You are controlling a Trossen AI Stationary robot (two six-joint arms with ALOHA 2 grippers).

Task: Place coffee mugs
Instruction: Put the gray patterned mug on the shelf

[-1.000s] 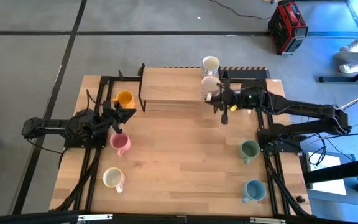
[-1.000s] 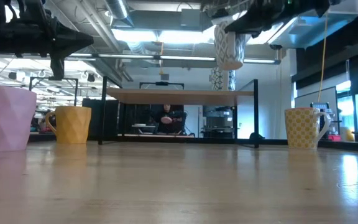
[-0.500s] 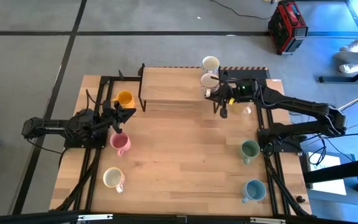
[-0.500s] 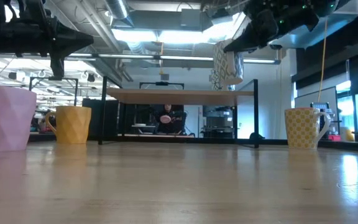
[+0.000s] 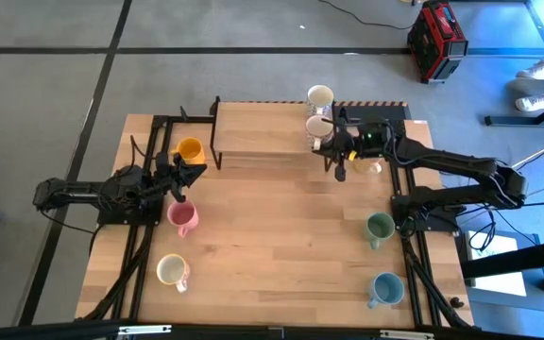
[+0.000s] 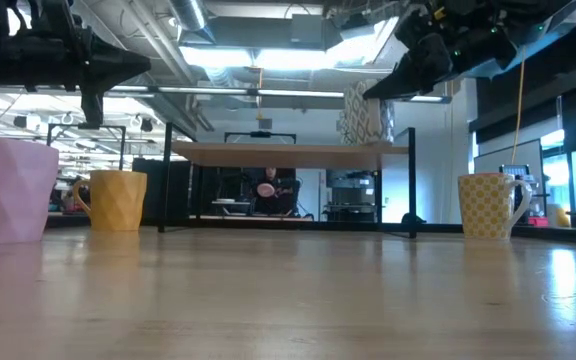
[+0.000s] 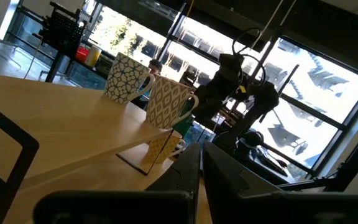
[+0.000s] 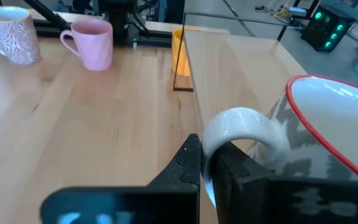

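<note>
The left gripper [image 5: 185, 176] stays pressed together, unmoved, just above the pink mug [image 5: 181, 218], with the orange mug [image 5: 189, 149] beside it. The right gripper [image 5: 330, 149] pinches the patterned mug [image 5: 317, 127] by its handle, and has lowered it onto the raised shelf [image 5: 258, 130], near the white mug [image 5: 320, 96]. Its fingertips are hidden beneath the wrist.

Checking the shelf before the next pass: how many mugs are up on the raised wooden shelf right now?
2. A white mug stands at the shelf's far right corner. A patterned mug is just in front of it, its handle held in the right pincer.
</note>
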